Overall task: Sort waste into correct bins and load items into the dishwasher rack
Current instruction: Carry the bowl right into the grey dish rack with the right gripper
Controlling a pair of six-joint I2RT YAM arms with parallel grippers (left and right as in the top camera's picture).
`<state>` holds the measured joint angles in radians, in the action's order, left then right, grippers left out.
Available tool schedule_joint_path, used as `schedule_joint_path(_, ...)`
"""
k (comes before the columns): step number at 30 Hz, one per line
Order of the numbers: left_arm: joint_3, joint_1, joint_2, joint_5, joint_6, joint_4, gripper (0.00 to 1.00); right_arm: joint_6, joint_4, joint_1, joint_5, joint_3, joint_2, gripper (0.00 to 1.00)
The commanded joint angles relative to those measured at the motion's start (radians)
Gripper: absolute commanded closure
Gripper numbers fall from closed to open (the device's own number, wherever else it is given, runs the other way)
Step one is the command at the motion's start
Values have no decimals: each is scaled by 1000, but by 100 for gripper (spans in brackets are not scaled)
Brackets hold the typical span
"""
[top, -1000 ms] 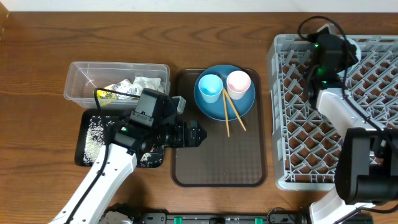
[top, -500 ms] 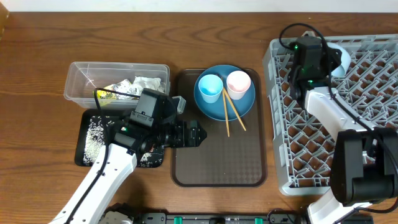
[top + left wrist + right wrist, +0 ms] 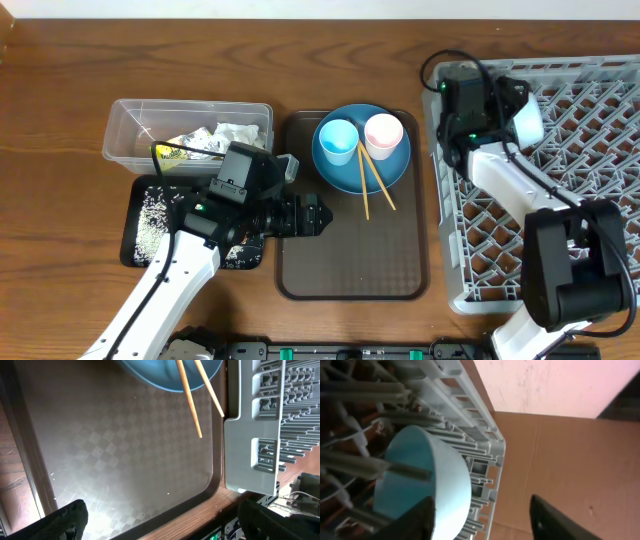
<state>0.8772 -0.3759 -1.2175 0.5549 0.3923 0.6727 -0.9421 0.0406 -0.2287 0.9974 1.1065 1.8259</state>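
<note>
A white bowl (image 3: 427,485) stands on its side between the tines near the far edge of the grey dishwasher rack (image 3: 570,210). My right gripper (image 3: 515,100) is open there, one finger beside the bowl's wall, holding nothing. On the brown tray, the blue plate (image 3: 395,165) carries a light blue cup (image 3: 338,140), a pink cup (image 3: 383,132) and two chopsticks (image 3: 370,185). My left gripper (image 3: 315,215) hovers open over the tray's left side, empty. Paper and a wrapper lie in the clear tub (image 3: 130,125). Rice is scattered in the black tray (image 3: 135,235).
The brown serving tray (image 3: 350,265) lies between the bins and the rack, its near half bare. In the left wrist view the rack's corner (image 3: 250,435) stands close against the tray's right edge. Bare wooden table runs along the far side.
My right gripper has opened and swung left along the rack's far edge, leaving the bowl standing in the rack. The rack has shifted slightly left. The left arm has not moved.
</note>
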Motion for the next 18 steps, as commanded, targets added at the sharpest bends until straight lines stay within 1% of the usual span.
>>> schedule_joint_path(1,2,3,-4,10,-6,-1,2,6,-19,-30,48,-6,6,35)
schedule_joint_path(3,2,3,-4,10,-6,-1,2,7,-40,-43,48,-6,-2,35)
schedule_joint_path(7,2,3,-4,10,-6,-1,2,58,-60,-71,39,-6,-51,31)
schedule_joint_path(8,2,3,-4,10,-6,-1,2,74,-63,-76,34,-6,-71,32)
schedule_joint_path(11,2,3,-4,10,-6,-1,2,134,-129,-80,-31,-5,-148,29)
schedule_joint_path(13,2,3,-4,10,-6,-1,2,209,-206,-72,-113,-5,-213,28)
schedule_joint_path(16,2,3,-4,10,-6,-1,2,373,-322,-28,-284,-5,-310,29)
schedule_joint_path(18,2,3,-4,10,-6,-1,2,482,-388,27,-426,-5,-360,32)
